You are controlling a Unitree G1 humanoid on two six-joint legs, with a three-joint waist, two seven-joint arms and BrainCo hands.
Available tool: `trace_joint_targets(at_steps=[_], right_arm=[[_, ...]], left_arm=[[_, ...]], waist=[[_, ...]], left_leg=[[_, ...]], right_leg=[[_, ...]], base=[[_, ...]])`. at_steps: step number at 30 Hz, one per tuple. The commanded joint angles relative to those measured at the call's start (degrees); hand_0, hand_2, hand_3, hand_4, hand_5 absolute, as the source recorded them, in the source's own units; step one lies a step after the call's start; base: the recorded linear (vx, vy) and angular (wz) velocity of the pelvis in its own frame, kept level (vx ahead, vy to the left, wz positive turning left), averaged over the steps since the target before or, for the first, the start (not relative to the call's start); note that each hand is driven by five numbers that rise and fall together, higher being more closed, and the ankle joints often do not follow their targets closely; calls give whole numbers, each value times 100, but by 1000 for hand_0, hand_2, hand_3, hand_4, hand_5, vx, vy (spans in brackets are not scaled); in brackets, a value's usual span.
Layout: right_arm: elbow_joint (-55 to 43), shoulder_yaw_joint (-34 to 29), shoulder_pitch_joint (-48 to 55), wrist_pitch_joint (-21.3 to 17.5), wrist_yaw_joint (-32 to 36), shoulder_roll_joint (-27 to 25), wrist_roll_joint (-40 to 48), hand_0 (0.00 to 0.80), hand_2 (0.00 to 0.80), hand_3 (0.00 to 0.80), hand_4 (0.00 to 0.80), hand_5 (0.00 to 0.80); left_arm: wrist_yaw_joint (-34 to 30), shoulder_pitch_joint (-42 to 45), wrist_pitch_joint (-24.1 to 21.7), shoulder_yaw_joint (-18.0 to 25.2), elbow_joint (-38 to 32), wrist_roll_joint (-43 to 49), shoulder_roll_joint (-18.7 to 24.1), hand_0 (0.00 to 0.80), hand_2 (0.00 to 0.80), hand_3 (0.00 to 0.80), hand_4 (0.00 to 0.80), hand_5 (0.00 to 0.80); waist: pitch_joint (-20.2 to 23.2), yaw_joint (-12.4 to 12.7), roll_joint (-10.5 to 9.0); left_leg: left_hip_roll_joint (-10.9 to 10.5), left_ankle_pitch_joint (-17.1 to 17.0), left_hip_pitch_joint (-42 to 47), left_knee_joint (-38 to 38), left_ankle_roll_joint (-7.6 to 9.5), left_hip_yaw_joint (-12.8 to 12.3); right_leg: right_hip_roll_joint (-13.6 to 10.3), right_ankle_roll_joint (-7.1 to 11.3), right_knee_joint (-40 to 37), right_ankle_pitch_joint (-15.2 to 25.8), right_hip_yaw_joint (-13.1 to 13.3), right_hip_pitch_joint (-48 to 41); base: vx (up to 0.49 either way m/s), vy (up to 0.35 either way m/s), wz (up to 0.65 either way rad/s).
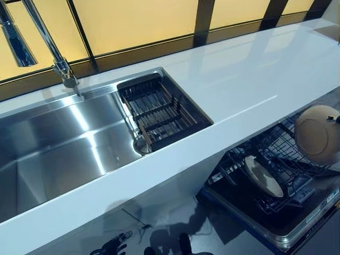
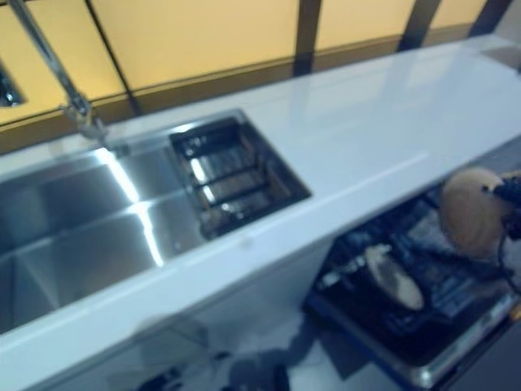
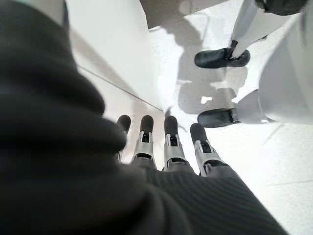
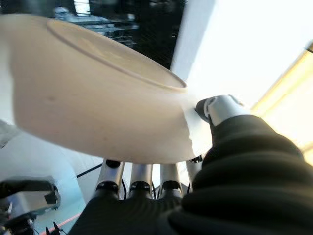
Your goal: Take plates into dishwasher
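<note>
My right hand is shut on a beige plate, thumb on one face and fingers under the other. It holds the plate tilted above the open dishwasher's dark wire rack at the far right. The plate fills much of the right wrist view. Another beige plate stands on edge in the rack. My left hand hangs low beside the cabinet front with straight fingers and holds nothing; it also shows at the bottom of the left eye view.
A white countertop runs across above the dishwasher. A steel sink is set in it at the left, with a tall tap and a dark drain basket at its right end. Windows line the back.
</note>
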State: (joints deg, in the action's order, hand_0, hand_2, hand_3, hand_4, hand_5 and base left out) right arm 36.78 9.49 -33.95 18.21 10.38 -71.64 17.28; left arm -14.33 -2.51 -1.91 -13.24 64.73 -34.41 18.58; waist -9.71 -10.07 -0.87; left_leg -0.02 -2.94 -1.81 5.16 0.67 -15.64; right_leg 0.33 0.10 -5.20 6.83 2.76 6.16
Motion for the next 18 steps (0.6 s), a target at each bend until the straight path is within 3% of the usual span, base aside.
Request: trace_joint_targets(at_steps=[1, 11, 18], right_arm=[[-284, -419, 36, -471, 83, -135, -442, 800, 800, 800, 800, 800], [-1361, -792, 1077, -577, 329, 352, -1796, 800, 800, 800, 800, 800], [-1986, -873, 1423, -743, 15, 683, -2597, 800, 800, 800, 800, 800]], left_arm=[[-142, -195, -155, 140, 195, 131, 149, 0, 0, 0, 0, 0], [-98, -76, -165, 262, 103, 216, 28, 0, 0, 0, 0, 0], [-136, -17, -183, 308, 61, 239, -17, 0, 0, 0, 0, 0]], waist=[[-81, 1, -206], [-147, -130, -67], [-192, -154, -3]], left_leg=[[116, 595, 350, -16, -19, 83], [119, 618, 406, -16, -14, -2], [113, 616, 402, -16, -10, 9]], right_leg=[[-48, 326, 20, -331, -61, -275], [-51, 321, 20, -343, 19, -294], [-51, 328, 20, -348, 26, -286]], base=[[-8, -32, -4], [7, -13, -4], [-3, -6, -2]])
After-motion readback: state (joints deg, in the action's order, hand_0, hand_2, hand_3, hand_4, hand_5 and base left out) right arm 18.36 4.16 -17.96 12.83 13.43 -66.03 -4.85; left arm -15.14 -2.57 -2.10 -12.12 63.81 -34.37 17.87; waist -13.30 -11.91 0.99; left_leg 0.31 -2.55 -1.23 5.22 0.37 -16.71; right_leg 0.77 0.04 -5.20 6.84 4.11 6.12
